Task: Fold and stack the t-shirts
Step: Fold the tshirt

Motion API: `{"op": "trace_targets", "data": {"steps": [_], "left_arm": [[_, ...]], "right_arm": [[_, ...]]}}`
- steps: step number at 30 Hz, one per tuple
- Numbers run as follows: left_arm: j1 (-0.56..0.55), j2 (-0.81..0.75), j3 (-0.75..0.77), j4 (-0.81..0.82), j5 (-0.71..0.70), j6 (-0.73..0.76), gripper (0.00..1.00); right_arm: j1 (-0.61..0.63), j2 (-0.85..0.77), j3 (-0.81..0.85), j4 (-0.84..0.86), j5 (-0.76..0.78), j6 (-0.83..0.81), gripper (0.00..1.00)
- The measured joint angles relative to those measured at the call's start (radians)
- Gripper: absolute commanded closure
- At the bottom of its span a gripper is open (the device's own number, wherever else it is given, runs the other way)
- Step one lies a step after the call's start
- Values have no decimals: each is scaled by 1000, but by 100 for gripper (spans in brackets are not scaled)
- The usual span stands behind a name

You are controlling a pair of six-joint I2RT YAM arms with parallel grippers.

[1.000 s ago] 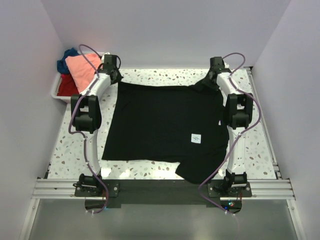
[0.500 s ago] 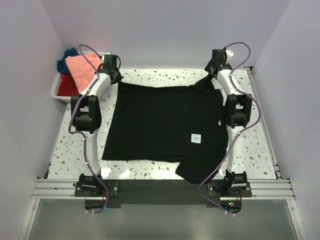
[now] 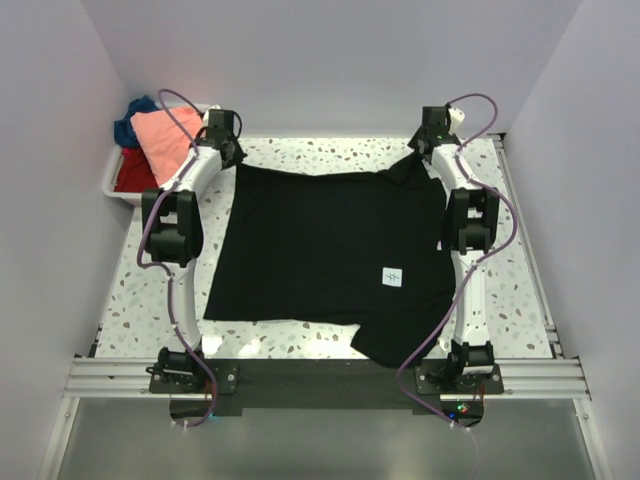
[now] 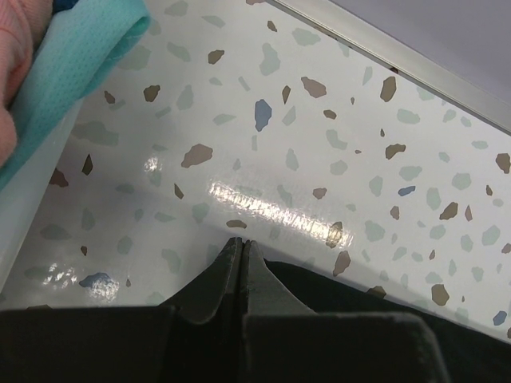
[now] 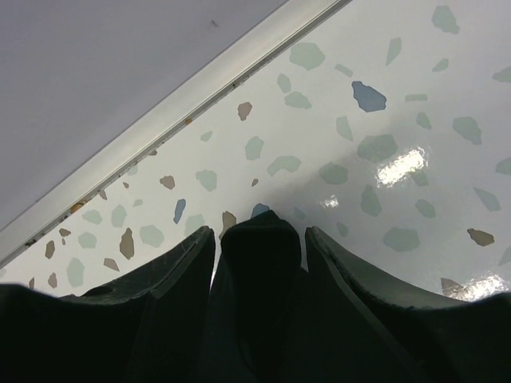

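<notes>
**Both arms at the shirt's far corners**

While both arms reach to the table's (image 3: 300, 150) far edge, the left gripper (image 4: 242, 249) pinches shut on the black shirt's (image 3: 330, 250) corner (cloth just behind its tips); the right gripper (image 5: 259, 233) is closing on a bunched fold between its jaws.

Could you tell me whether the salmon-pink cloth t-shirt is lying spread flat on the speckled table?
No, the salmon-pink cloth t-shirt sits bunched in the white plastic bin at the table's far left corner.

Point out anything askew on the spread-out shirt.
The black t-shirt lies mostly flat, but its near right corner hangs over the table's near edge, and the far right corner is bunched up by the right gripper.
</notes>
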Motion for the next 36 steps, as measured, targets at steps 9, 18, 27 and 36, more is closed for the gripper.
{"op": "trace_targets", "data": {"steps": [9, 18, 27, 36], "left_arm": [[-2, 0, 0, -3, 0, 0, 100], [-2, 0, 0, -8, 0, 0, 100], [-2, 0, 0, -18, 0, 0, 100], [-2, 0, 0, -22, 0, 2, 100]], "right_arm": [[-19, 3, 0, 23, -8, 46, 61], [-34, 21, -9, 25, -11, 71, 58], [-35, 21, -13, 30, -46, 85, 54], [-35, 21, -45, 40, -68, 109, 63]]}}
